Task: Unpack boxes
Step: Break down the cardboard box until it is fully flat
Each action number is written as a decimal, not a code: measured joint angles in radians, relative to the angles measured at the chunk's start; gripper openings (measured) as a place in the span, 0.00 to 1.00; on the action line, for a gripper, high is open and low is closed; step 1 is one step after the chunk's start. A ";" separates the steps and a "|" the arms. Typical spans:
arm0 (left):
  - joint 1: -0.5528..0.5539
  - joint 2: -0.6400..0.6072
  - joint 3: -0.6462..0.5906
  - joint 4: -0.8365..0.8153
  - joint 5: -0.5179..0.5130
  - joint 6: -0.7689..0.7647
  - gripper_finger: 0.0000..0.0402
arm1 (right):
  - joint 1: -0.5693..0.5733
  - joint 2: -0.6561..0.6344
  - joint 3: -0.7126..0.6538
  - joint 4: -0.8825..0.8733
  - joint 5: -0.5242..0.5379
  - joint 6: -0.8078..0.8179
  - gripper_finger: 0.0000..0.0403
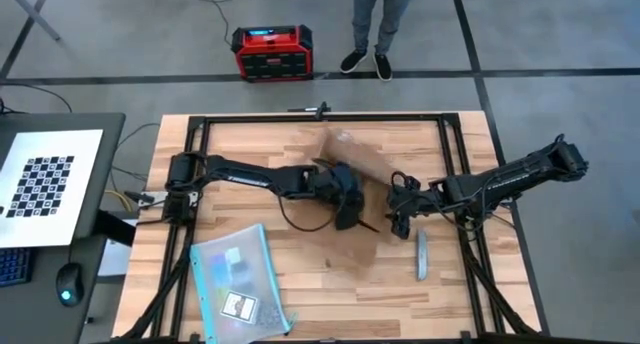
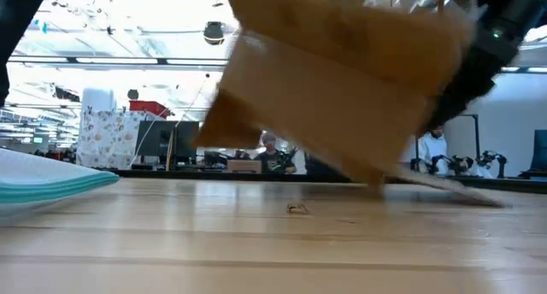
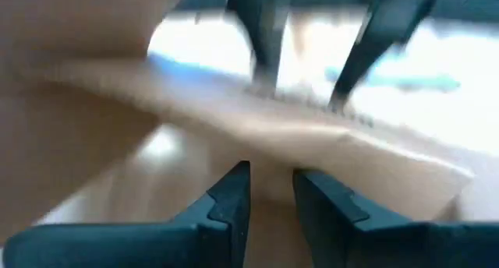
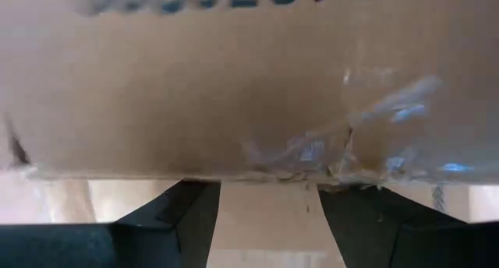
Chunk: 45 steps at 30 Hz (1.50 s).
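- Tipping the box (image 1: 352, 156) seems to be the step in hand: it sits mid-tabletop (image 1: 300, 274), toward the far edge, and the low view shows it tilted, one bottom corner touching the wood and the rest lifted.
- Both arms meet at its middle and right side. The left gripper (image 1: 345, 206) is at the box's middle; its wrist view shows the fingers (image 3: 234, 194) close together with only a narrow gap, just under a cardboard edge. Whether they pinch a flap I cannot tell.
- The right gripper (image 1: 400, 216) is at the right, fingers apart beneath a taped box edge, with cardboard between them; a firm grip is not shown.
- A clear pouch (image 1: 235, 279) lies near-left, well apart from the box; a small grey item (image 1: 422, 254) lies near-right.
- Next move, by my judgement: steady the tilted box, then get a flap open so the contents can come out. The tape may resist.
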 joint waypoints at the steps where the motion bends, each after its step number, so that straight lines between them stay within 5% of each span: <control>1: -0.005 -0.002 0.017 0.017 0.008 -0.001 0.20 | 0.001 -0.001 0.001 0.033 -0.004 -0.012 0.51; 25: -0.035 0.105 0.074 0.064 0.077 0.012 0.20 | -0.025 -0.002 -0.076 0.302 0.030 -0.109 0.51; 30: -0.025 0.110 0.067 0.049 0.081 0.012 0.20 | 0.010 -0.050 -0.020 0.110 0.018 -0.075 0.51; 38: -0.019 0.109 0.043 0.049 0.076 0.003 0.20 | 0.056 -0.156 0.297 -0.442 0.009 -0.048 0.51; 45: -0.018 0.107 0.044 0.060 0.074 0.003 0.20 | -0.001 -0.132 0.388 -0.203 0.046 -0.142 0.51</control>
